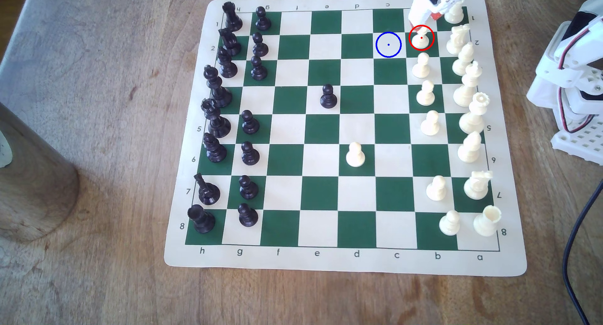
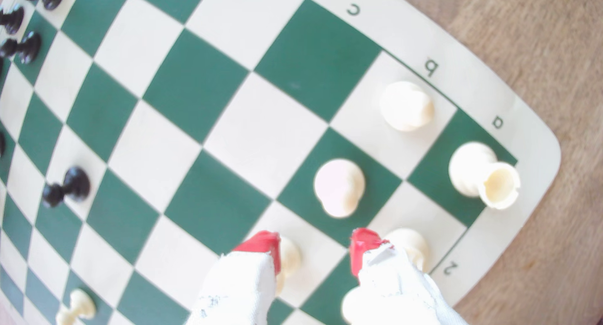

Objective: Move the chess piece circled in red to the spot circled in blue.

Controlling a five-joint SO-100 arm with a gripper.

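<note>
Wooden table (image 1: 98, 149) | pawn (image 1: 420, 40) upright, head up, on red-ringed square | gripper (image 1: 424, 18) spread apart above it

Bright even daylight, soft short shadows, wrist view blurry, overexposed, edges curved

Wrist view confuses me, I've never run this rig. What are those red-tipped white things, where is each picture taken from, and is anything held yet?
The machine is one small white robot arm. Its gripper is a pincer with two red-tipped fingers. The wrist view comes from a camera on the arm just behind them, looking down. The exterior view comes from a separate camera above the wooden table. On it lies a green-and-cream chess mat with black pieces and cream pieces. The jaws stand open and hold nothing. The red-ringed cream pawn stands just ahead of the fingers. The blue-ringed spot is the bare cream square beside it.
</note>
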